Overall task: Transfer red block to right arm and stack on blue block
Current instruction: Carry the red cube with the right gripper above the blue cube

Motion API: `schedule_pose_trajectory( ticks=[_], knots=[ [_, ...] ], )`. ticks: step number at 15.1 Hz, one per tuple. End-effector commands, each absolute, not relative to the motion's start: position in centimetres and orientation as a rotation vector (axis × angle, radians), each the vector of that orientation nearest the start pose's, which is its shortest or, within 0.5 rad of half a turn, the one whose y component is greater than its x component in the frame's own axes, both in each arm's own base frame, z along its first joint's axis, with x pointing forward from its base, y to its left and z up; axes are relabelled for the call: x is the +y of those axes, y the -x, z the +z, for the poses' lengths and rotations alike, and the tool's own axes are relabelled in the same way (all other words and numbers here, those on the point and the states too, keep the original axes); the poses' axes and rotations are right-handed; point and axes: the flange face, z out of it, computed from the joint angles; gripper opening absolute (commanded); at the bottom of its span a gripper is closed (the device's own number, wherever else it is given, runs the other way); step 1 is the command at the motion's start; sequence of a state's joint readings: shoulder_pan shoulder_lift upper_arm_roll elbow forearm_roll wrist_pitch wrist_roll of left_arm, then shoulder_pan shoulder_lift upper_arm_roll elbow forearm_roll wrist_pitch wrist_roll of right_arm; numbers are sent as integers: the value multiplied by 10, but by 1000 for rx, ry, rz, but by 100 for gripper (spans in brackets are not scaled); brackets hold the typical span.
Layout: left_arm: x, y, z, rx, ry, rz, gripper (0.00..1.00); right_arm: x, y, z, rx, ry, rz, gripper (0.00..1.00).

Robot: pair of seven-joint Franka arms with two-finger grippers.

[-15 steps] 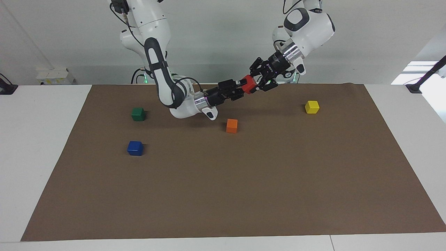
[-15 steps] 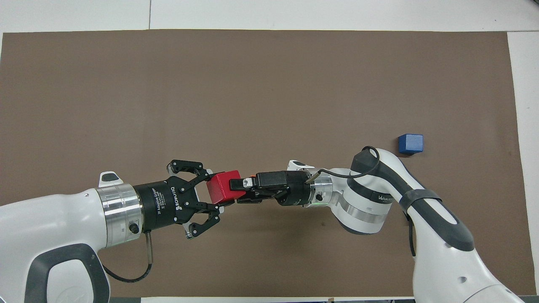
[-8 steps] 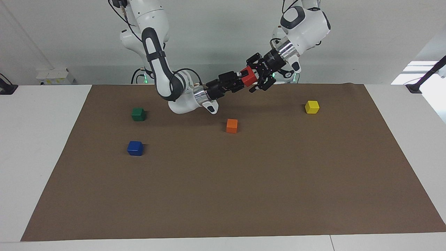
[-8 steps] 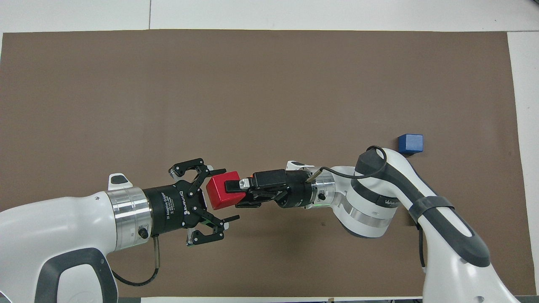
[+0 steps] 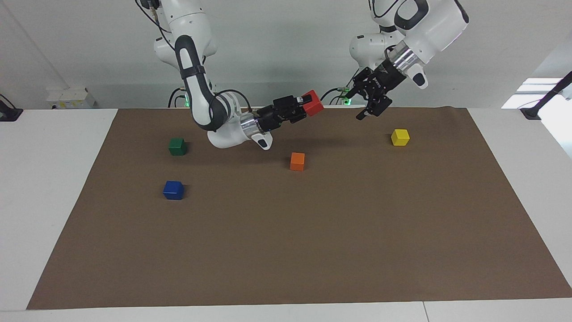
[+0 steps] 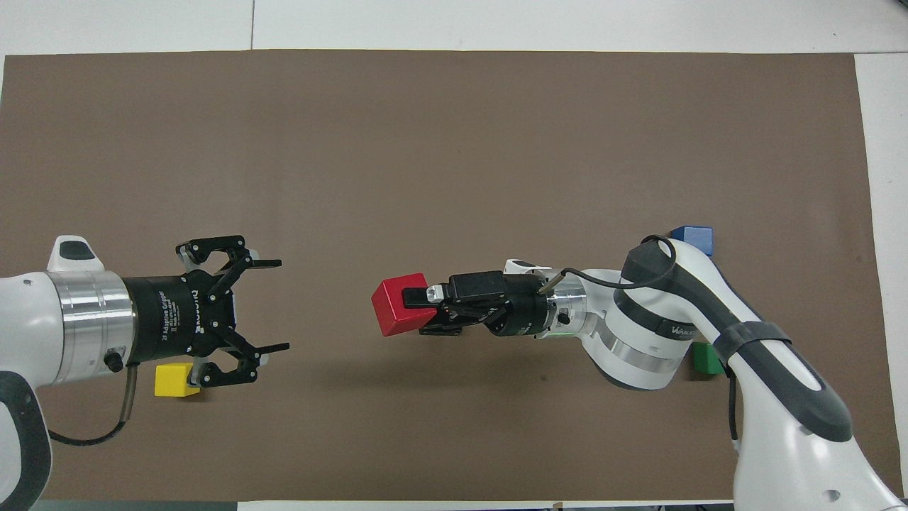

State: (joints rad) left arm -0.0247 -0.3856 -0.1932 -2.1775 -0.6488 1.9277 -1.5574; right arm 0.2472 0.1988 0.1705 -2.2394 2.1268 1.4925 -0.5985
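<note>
A: What has just changed?

B: The handover is finished. The right gripper [image 5: 305, 106] is clamped on the red block [image 5: 312, 103], carrying it alone in the air, with the orange cube [image 5: 297, 161] on the mat below it. The left gripper [image 5: 368, 108] has let go: its fingers stand apart, empty, above the yellow cube [image 5: 400, 137].

A: And against a second ago?

B: Then both grippers met at the block, the left one shut on it. Now the left arm has drawn back toward its own end, well apart from the block.

A: So what remains?

B: Likely the carry. The blue block [image 5: 173, 190] sits on the mat toward the right arm's end, well apart from the right gripper, beside the green cube [image 5: 177, 146]. Nothing is stacked yet.
</note>
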Motion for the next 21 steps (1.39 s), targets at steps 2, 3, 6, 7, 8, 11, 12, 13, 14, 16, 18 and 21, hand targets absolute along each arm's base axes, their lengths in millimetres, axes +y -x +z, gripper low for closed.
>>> schedule_pose_trajectory(
  ticks=[2,3,6,7,8,11,12,13,14,16,18,21],
  knots=[
    [-142,-449,563,-2144,2735,380,100,255,-486,366,172,1246,297,0],
    [-129,-453,563,-2059,2796,301,100,236,-492,368,156,1294,280,0],
    [-95,-469,566,-1568,3014,60,100,170,-509,382,138,1458,261,0],
    [-79,-479,568,-1451,3037,21,100,149,-515,388,128,1528,246,0],
    [-69,-491,569,-1306,3059,19,100,129,-519,399,121,1583,229,0],
    [-56,-532,571,-956,3052,53,100,64,-536,445,90,1826,203,0],
    [-53,-541,570,-872,3050,64,100,47,-542,459,73,1906,184,0],
    [-50,-551,572,-774,3050,82,100,29,-546,471,55,1986,163,0],
    [-45,-562,571,-663,3041,123,100,19,-549,482,32,2067,154,0],
    [-42,-586,570,-495,3019,215,100,3,-556,498,-19,2268,122,0],
    [-31,-599,586,-397,3045,217,100,-9,-563,509,-56,2450,63,0],
    [-34,-591,585,-260,2988,245,100,-27,-571,511,-127,2728,5,0]
  ],
)
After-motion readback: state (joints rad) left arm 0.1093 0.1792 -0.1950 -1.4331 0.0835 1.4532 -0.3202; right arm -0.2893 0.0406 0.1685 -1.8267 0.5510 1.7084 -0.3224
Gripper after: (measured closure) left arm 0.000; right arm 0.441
